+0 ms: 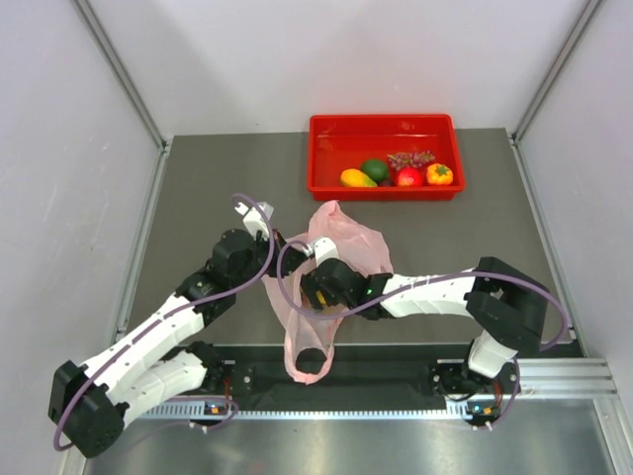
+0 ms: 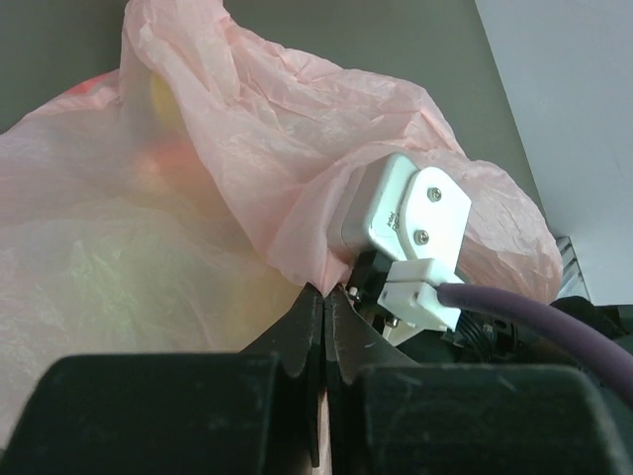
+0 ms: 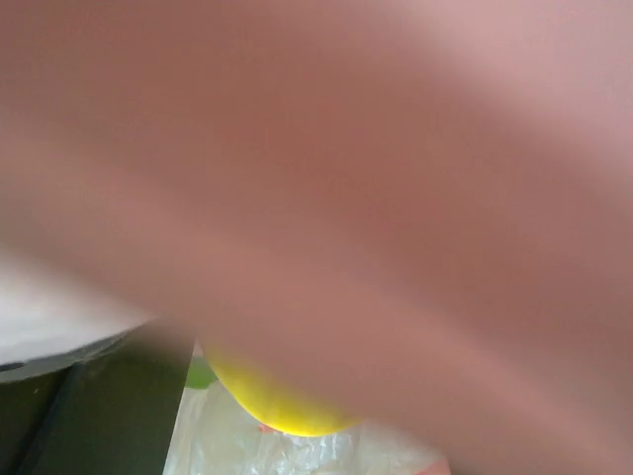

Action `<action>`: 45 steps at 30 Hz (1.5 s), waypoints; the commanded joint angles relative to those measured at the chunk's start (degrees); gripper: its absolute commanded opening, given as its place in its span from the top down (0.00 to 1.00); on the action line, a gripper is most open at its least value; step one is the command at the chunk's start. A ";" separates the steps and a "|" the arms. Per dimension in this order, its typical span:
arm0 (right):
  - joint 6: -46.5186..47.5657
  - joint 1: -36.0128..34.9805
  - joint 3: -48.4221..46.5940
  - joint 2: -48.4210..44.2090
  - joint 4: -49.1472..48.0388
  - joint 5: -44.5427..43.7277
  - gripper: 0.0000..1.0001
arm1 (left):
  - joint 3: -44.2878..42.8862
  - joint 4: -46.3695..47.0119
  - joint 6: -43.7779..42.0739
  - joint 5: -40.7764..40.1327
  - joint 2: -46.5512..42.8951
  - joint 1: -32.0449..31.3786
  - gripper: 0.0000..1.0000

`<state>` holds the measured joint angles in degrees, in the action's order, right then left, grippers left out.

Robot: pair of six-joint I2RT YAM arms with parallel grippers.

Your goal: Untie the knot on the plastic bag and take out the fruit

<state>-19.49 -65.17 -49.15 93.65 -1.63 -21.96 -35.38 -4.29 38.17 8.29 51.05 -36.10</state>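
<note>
Over the grey table (image 1: 198, 178), left gripper (image 2: 322, 317) pinches the plastic bag (image 1: 348, 237); right gripper (image 1: 316, 287) reaches inward, still open.

White-and-black arms (image 1: 148, 348), purple cables (image 2: 534, 317)

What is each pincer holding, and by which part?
Left pincer pinches a fold of the pink bag. Right pincer: nothing yet, plastic blurs its view.

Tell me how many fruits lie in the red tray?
6, in a row: yellow fruit leftmost, dark green fruit, small dark purple fruit, red fruit with grapes behind it, orange fruit rightmost. Others may be hidden beneath them.
</note>
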 commanded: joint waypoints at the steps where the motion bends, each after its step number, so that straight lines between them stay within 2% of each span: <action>1: 0.41 1.36 -0.95 1.45 -2.68 2.53 0.13 | 0.74 2.62 0.85 0.05 -1.21 -0.20 1.00; 4: 0.41 1.71 -0.43 0.84 -2.24 3.76 0.32 | 1.01 3.15 1.03 0.05 -1.13 -0.12 1.00; 5: 0.59 1.62 -0.16 -0.73 -2.06 4.02 0.48 | 1.01 3.24 1.03 -0.12 -1.21 -0.20 1.00; 7: 0.76 1.62 0.36 -2.84 0.12 5.25 0.63 | 0.92 3.42 1.11 -0.03 -1.04 -0.12 1.00; 8: 1.03 1.62 0.54 -5.38 1.18 5.87 0.80 | 0.75 3.42 1.11 -0.12 -1.04 -0.11 1.00; 11: 1.29 1.45 1.16 -11.98 7.50 10.25 1.00 | 0.31 3.42 1.03 -0.47 -0.86 -0.20 1.00; 13: 1.82 1.45 1.85 -16.19 11.53 16.55 1.00 | -0.04 3.42 0.94 -0.82 -0.51 -0.20 1.00; 14: 2.17 1.45 2.03 -21.09 12.52 19.73 1.00 | -0.13 3.42 0.94 -0.82 -0.25 -0.20 1.00; 15: 3.22 1.45 1.95 -23.57 13.74 26.81 1.00 | -0.22 3.68 0.94 -1.00 0.10 -0.12 1.00; 17: 4.36 1.44 1.16 -30.06 17.60 34.05 1.00 | -0.48 3.85 1.03 -1.17 0.37 -0.20 1.00; 18: 5.41 1.36 0.11 -32.10 18.49 40.96 1.00 | -0.48 3.77 1.11 -1.00 0.89 -0.20 1.00; 21: 8.39 1.45 -3.57 -38.35 21.83 52.32 1.00 | -0.92 5.79 1.29 -1.00 2.21 -0.12 1.00; 22: 9.28 1.45 -4.89 -40.28 22.80 53.24 1.00 | -1.36 5.88 1.20 -0.83 2.56 -0.20 1.00; 26: 14.73 2.67 -11.57 -42.32 28.33 50.97 1.00 | -1.71 7.10 0.94 -0.65 4.14 -0.11 1.00; 29: 16.14 6.97 -15.80 -41.18 28.61 39.84 1.00 | -2.24 7.11 0.85 0.05 5.02 -0.20 1.00; 30: 14.84 10.64 -17.81 -40.31 28.35 29.01 1.00 | -2.33 7.11 0.76 0.32 5.11 -0.12 1.00; 32: 13.69 15.83 -20.10 -35.48 28.43 20.41 1.00 | -2.24 7.28 0.33 1.02 5.38 -0.12 1.00; 33: 12.29 22.47 -22.64 -33.37 28.35 17.50 1.00 | -2.42 7.11 0.24 1.20 5.47 -0.11 1.00; 38: 10.61 38.59 -31.42 -16.24 24.92 14.15 1.00 | -2.77 6.93 -0.47 3.39 5.29 -0.20 1.00; 45: 10.87 46.08 -48.05 8.35 22.82 7.39 1.00 | -3.03 6.14 -1.08 5.86 4.94 -0.12 1.00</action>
<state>-8.16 -21.63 -89.86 97.08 24.51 -8.38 -36.21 -0.43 38.17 12.45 56.53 -36.10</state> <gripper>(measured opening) 0.787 0.012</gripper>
